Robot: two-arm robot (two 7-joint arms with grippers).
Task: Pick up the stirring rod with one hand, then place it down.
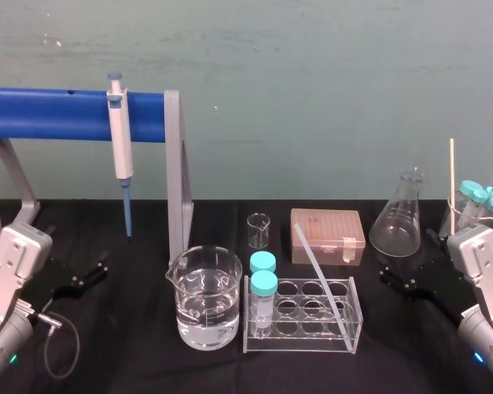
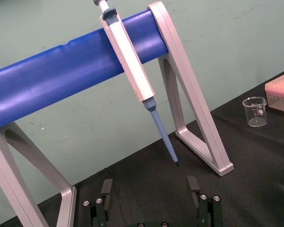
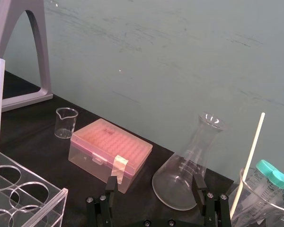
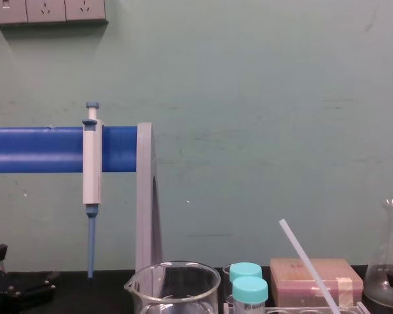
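Stirring rod [image 1: 319,275] leans across your near rack [image 1: 300,345]. Your left gripper [image 2: 150,185] and right gripper [image 3: 155,182] sit at either side, fingers spread.

Capped tubes [image 1: 264,284] left of stirring rod [image 1: 319,275]

The rod [image 1: 316,275] looks like smooth, translucent white plastic, slightly frosted. The rack [image 1: 300,346] is clear, glossy acrylic. The beaker [image 1: 205,279] and flask [image 1: 397,217] are clear, shiny glass. Matt black cloth covers the tabletop [image 1: 123,336]. The box [image 1: 327,235] is pinkish translucent plastic. The bar [image 1: 57,113] is smooth blue with a soft sheen, its legs [image 1: 175,164] matt grey. The stick [image 1: 453,185] looks like pale bare wood.
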